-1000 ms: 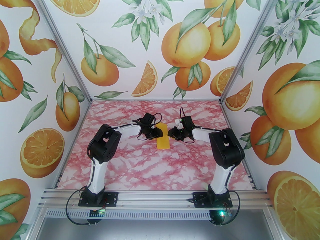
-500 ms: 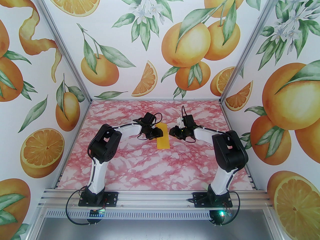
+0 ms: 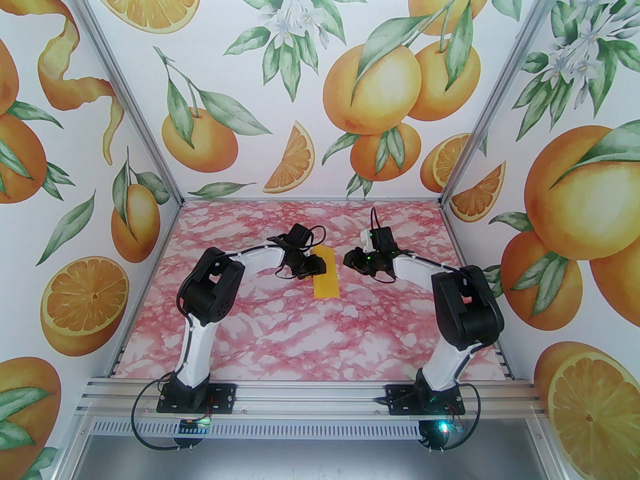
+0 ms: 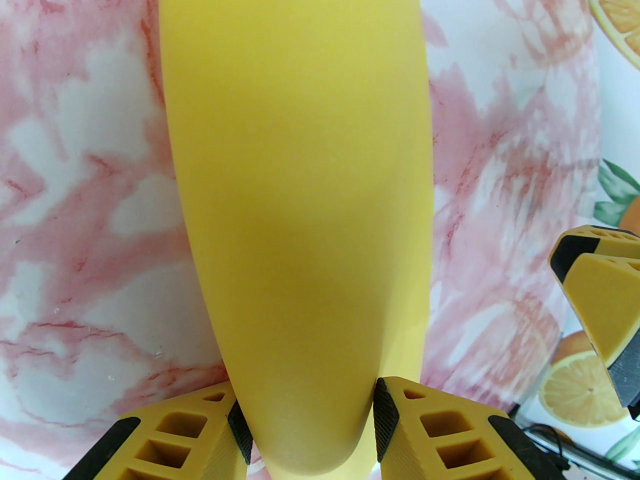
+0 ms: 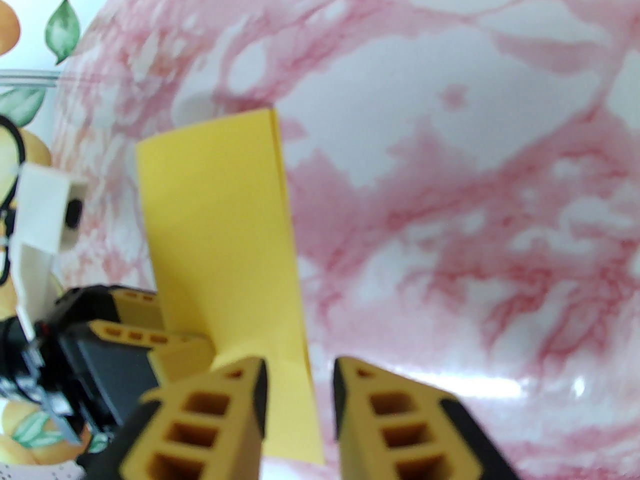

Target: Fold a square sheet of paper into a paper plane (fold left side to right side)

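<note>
The square sheet of paper (image 3: 326, 279) lies on the pink marble table as a narrow yellow strip folded in half, its doubled edge on the right (image 5: 280, 178). My left gripper (image 3: 314, 266) points down over the strip's middle. In the left wrist view the paper (image 4: 300, 193) narrows and bows up between the two fingertips (image 4: 385, 418), which touch its side edges. My right gripper (image 3: 351, 262) hovers just right of the strip, its jaws apart with nothing between them. Its fingers (image 5: 255, 398) hang clear of the paper's right edge.
The pink marble tabletop (image 3: 300, 338) is walled on three sides by panels printed with oranges and by aluminium posts (image 3: 450, 188). Both arm bases are bolted to the rail (image 3: 300, 398) at the near edge.
My right gripper has drawn back to the right, away from the paper's edge, and its arm has swung outward. The left gripper and the paper have stayed put.
</note>
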